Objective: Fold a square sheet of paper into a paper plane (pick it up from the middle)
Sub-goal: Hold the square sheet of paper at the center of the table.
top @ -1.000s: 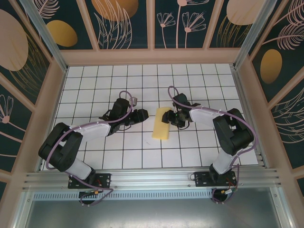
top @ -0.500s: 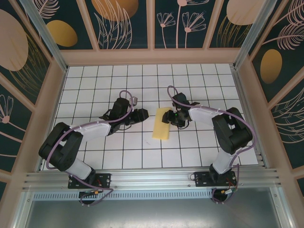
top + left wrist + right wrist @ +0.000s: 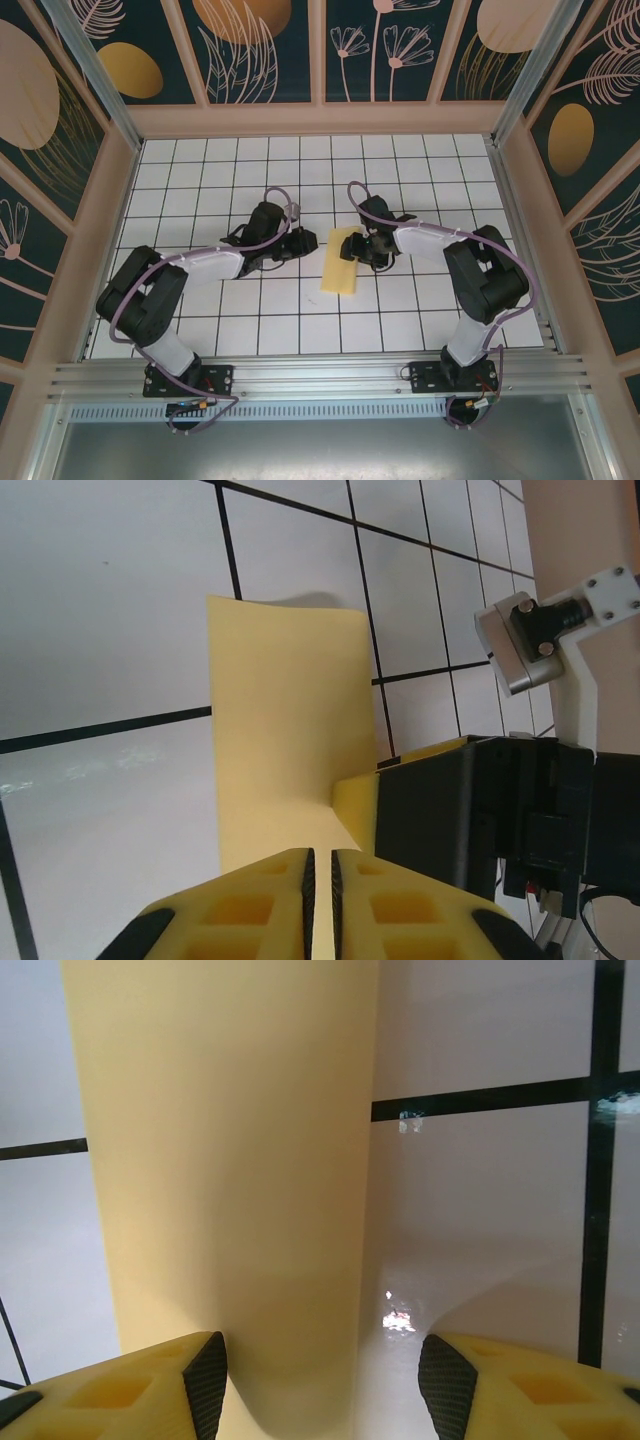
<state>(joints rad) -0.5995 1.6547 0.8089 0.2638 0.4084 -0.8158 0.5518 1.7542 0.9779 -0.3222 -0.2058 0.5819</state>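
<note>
White grid table (image 3: 300,330), dark floral walls (image 3: 260,50)

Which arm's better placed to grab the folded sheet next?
Right, probably: the right gripper is open and straddles a long edge of the folded sheet, with one finger over it. The left gripper is shut, beside the sheet.

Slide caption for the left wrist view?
Left gripper, jaws shut, faces the folded yellow sheet of paper lying on the white grid table.

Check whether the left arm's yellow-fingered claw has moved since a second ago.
Yes. The left claw has edged right, toward the folded pale-yellow paper sheet, judged against the black grid lines of the white tiled table.
</note>
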